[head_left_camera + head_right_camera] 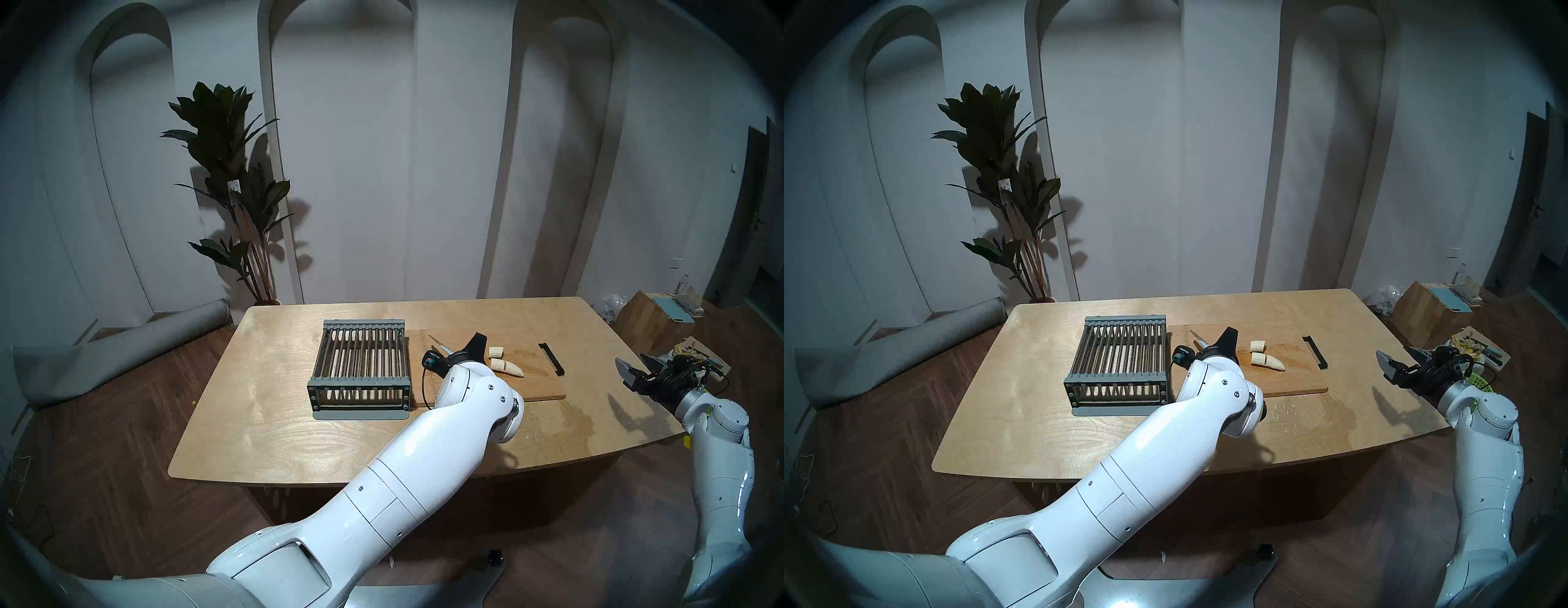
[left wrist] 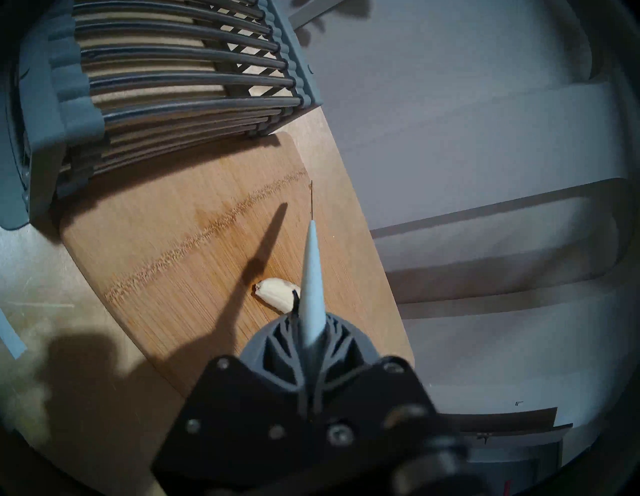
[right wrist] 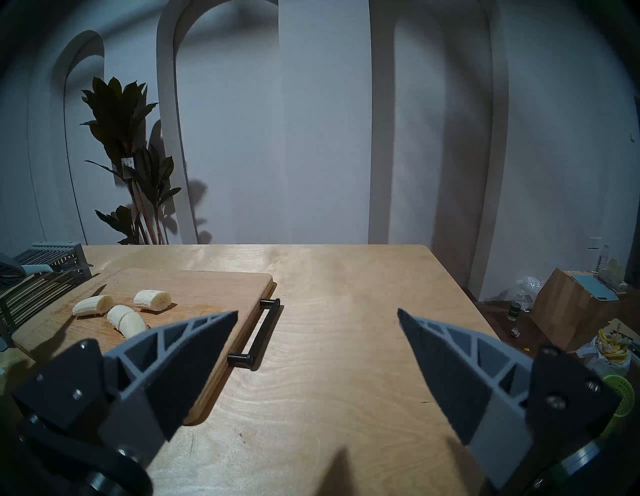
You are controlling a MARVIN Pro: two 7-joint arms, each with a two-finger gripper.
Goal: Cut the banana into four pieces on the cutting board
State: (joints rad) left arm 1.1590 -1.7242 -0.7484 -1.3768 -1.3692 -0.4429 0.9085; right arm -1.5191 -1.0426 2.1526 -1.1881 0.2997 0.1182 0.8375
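The banana [image 3: 121, 310] is found peeled and cut into four pale pieces, all lying on the cutting board [image 3: 207, 287]. In the right wrist view, one tapered end piece [image 3: 91, 304] lies at the group's 9 o'clock side, one blunt chunk [image 3: 152, 298] at 1 o'clock, and two pieces [image 3: 126, 320] lie touching end to end at 6 o'clock. The cutting board is laid flat on the counter [image 1: 297, 424], its black bar handle [image 3: 256, 332] at the 3 o'clock edge in the head views.

A knife [image 2: 311, 277] is clamped in the left gripper [image 2: 310, 353], whose jaws are pressed together on it; the thin dark blade is seen edge-on, above the board, with one banana piece just beside the pale handle. Whether the blade touches the board cannot be told.

A grey slatted rack [image 1: 360, 365] stands on the counter at the board's 9 o'clock edge.

The right gripper [image 3: 317, 311] is held over bare counter at the board's 3 o'clock side, well apart from the banana, its jaws spread wide with nothing between them.
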